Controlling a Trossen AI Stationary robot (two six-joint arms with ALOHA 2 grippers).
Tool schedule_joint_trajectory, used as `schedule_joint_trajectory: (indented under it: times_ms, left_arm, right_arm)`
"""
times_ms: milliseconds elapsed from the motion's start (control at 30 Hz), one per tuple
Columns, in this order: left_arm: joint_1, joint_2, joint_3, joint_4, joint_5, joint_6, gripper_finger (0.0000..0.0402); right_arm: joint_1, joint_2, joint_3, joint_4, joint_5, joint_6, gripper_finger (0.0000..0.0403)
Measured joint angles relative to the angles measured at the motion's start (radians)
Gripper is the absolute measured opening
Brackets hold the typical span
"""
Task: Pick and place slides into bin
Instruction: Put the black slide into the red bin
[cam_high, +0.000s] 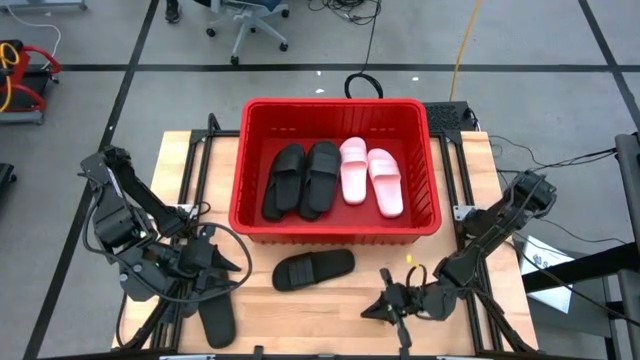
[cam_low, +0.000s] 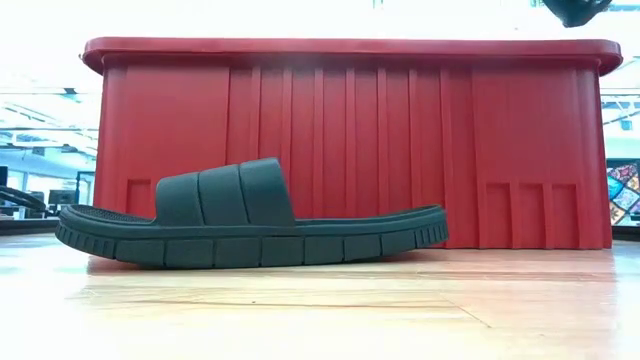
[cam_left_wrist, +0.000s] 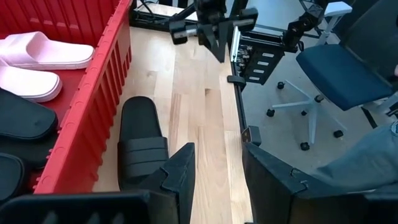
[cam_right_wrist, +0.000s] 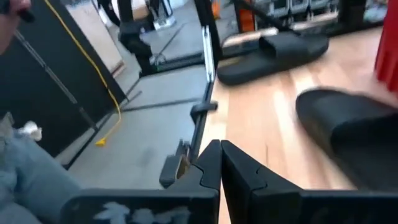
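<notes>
Lying at the table's near left edge, a black slide (cam_high: 215, 322) sits just beside the left gripper (cam_high: 238, 264), whose fingers (cam_left_wrist: 180, 174) are spread with nothing between them. At near right, the right gripper (cam_high: 372, 308) hovers over bare wood, its fingers pressed together on nothing. Between them and a little farther, another black slide (cam_high: 313, 269) rests sideways just in front of the bin (cam_high: 335, 227). Inside the bin lie two black slides (cam_high: 302, 178) at left and two pink slides (cam_high: 370, 176) at right.
</notes>
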Motion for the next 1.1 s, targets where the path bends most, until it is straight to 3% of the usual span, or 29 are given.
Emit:
schedule_joint_trajectory:
  times_ms: [433,767,900,1100]
  left_arm:
    - [0.000,0.000,0.000,-0.001,0.000,0.027,0.0129]
    - [0.000,0.000,0.000,-0.006,0.072,0.050,0.0129]
    - [0.000,0.000,0.000,-0.006,0.085,0.067,0.0129]
    - [0.000,0.000,0.000,-0.006,0.085,0.089,0.0129]
  right_arm:
    - [-0.062,0.297,0.178,0.041,-0.058,0.022,0.0000]
    - [-0.163,0.350,0.220,0.038,-0.108,0.110,0.0002]
    - [-0.196,0.350,0.220,0.037,-0.109,0.131,0.0025]
    - [-0.248,0.349,0.220,0.016,-0.107,0.150,0.0097]
